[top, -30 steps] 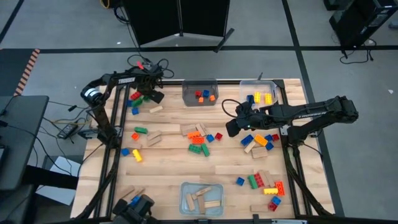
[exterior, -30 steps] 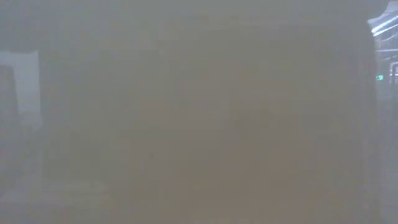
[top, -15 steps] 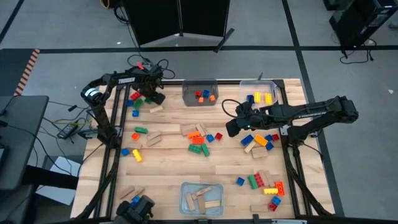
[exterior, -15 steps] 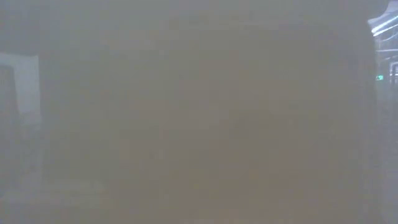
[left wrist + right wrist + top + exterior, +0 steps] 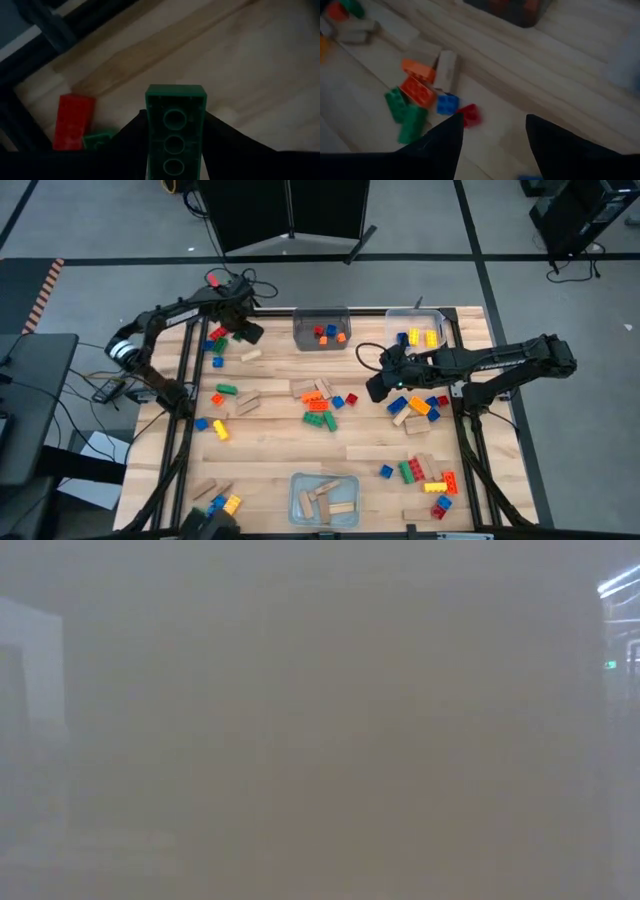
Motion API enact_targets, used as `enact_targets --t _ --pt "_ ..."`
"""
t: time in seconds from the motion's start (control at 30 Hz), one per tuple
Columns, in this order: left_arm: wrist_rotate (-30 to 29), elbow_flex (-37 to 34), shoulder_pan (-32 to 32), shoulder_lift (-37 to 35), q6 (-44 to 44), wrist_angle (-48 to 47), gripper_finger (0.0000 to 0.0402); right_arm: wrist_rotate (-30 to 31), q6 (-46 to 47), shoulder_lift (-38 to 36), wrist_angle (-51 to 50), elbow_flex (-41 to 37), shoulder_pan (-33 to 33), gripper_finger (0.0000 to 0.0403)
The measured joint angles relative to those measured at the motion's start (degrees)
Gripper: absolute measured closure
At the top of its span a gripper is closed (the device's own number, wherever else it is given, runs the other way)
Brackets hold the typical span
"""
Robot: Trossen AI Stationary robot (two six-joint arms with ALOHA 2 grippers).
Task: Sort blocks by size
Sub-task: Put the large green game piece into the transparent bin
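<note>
Studded bricks and tan wooden blocks lie scattered over the wooden table. At the far left my left gripper is shut on a green brick, above a red brick and another green piece that lie flat on the table. My right gripper hangs open right of centre, touching nothing. Beyond its fingers lies a middle cluster of orange, green, blue and red bricks. The low view shows only haze. My left gripper pinches the green brick by its two long sides between its two fingers. The fingers point steeply down, and the brick runs along them. Its hollow underside faces the wrist camera, its free end pokes out past the fingertips, and it is clear of the table.
A dark bin with small red, orange and blue pieces and a clear bin with yellow and blue bricks stand at the far edge. A clear bin with wooden blocks stands at the near edge. More blocks lie near right.
My left gripper has risen from the far-left cluster, and that arm's elbow has swung toward the table's left edge. A dark thing at the near left corner has drawn partly back toward the near edge, uncovering yellow and blue bricks there.
</note>
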Motion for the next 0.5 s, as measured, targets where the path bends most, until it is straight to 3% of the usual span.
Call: enact_targets --t 0.27,0.5 --pt "1.78 0.01 -12.13 -10.35 -10.95 3.5 0.0258 3.44 -5.61 -7.95 -8.47 -0.01 0.21 0.0204" --pt "1.88 0.09 -24.66 -11.75 -22.5 16.87 0.0258 6.9 -8.77 -22.36 -7.16 -6.36 0.68 0.0221"
